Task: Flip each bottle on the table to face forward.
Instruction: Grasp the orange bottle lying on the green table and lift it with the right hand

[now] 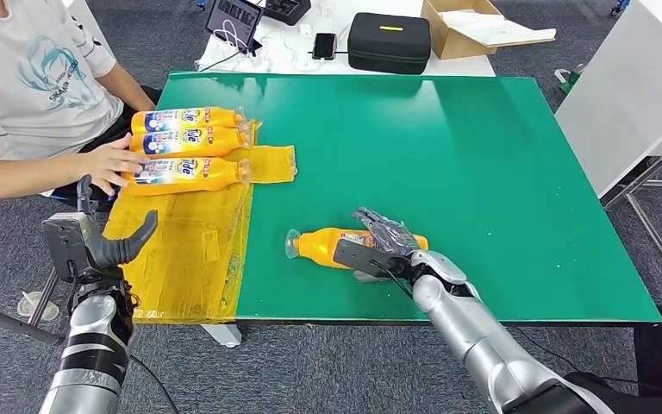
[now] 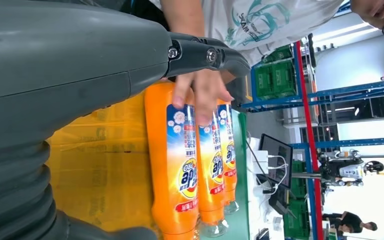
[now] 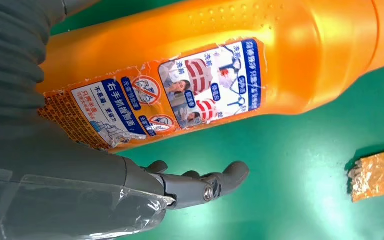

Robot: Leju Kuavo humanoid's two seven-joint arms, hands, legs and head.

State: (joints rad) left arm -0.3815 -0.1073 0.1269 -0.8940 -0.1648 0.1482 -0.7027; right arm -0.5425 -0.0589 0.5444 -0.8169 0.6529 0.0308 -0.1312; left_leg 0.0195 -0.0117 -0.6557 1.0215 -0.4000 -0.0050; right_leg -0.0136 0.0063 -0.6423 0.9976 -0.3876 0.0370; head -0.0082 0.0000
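black case (image 1: 389,40), cardboard box (image 1: 465,30), tablet (image 1: 234,17), phone (image 1: 325,45)

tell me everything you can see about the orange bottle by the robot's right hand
The orange bottle lies on its side on the green table, apart from the three bottles on the yellow sheet. It looks like glossy plastic, with a clear cap end pointing toward the yellow sheet. The right wrist view shows its back label up: small instruction pictures and print, edges torn. The right hand is open over its base end, fingers not closed on the body.
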